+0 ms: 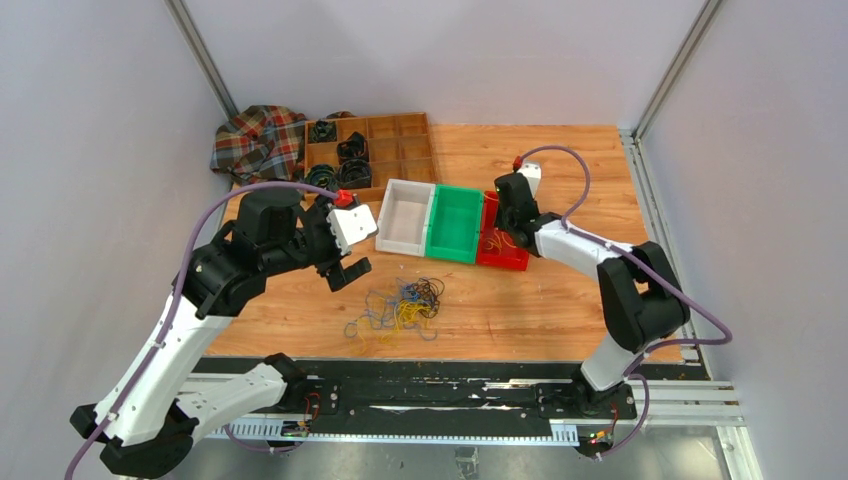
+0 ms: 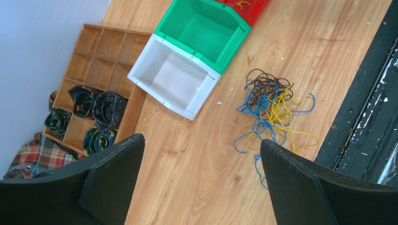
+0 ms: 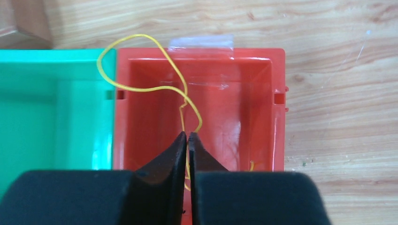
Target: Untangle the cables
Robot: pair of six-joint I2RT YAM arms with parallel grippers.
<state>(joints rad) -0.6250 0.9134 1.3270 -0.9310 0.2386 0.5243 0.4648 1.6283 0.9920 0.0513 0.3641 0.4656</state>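
Right fingers [image 3: 182,147] pinched shut on a yellow cable [image 3: 141,88] looping ahead over the red bin [image 3: 244,122], left fingers [image 2: 124,164] spread wide, empty, tangled cables [image 2: 270,110] on the desk [image 2: 187,164] ahead between them

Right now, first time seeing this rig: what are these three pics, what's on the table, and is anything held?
A left arm and a right arm are bolted at the near edge of a wooden table. The wide picture looks down from above and behind them. The other two come from a camera on each wrist.

On the table lie a tangle of thin yellow, blue and dark cables, a white bin, a green bin and a red bin in a row, a wooden tray holding dark coiled bundles, and a plaid cloth.

The left hand is open and empty, near the tangle. The right hand is shut on a yellow cable over the red bin.
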